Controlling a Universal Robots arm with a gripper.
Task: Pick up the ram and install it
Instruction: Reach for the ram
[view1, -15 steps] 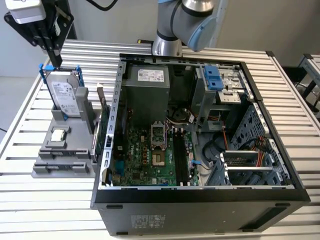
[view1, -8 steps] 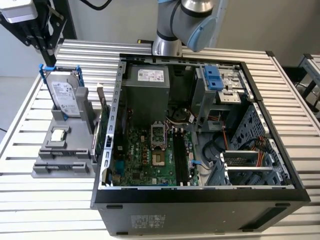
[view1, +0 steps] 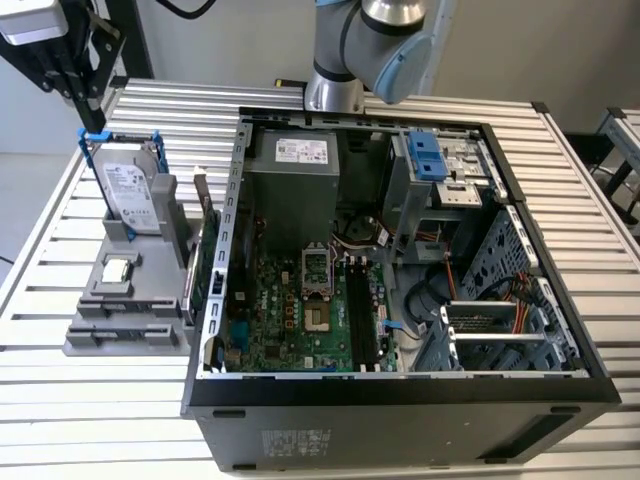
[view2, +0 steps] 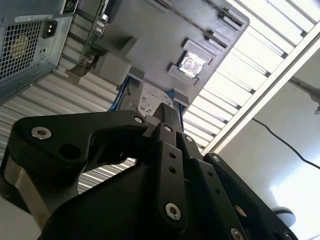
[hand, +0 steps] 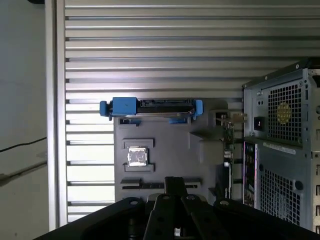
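In the open computer case (view1: 400, 395) at the tabletop's (view1: 60, 400) near edge, the black memory slots (view1: 362, 312) look empty, so I judge nothing is installed yet. Farther back, the hand (view1: 88, 98) hangs clenched, apparently gripping nothing, over the hard drive (view1: 130, 195) on the grey fixture (view1: 125, 340). I cannot make out the ram.

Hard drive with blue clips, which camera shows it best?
Exterior view: the hard drive stands upright, broad face showing. The first wrist view gives its top edge; the second wrist view, a part behind the tool.
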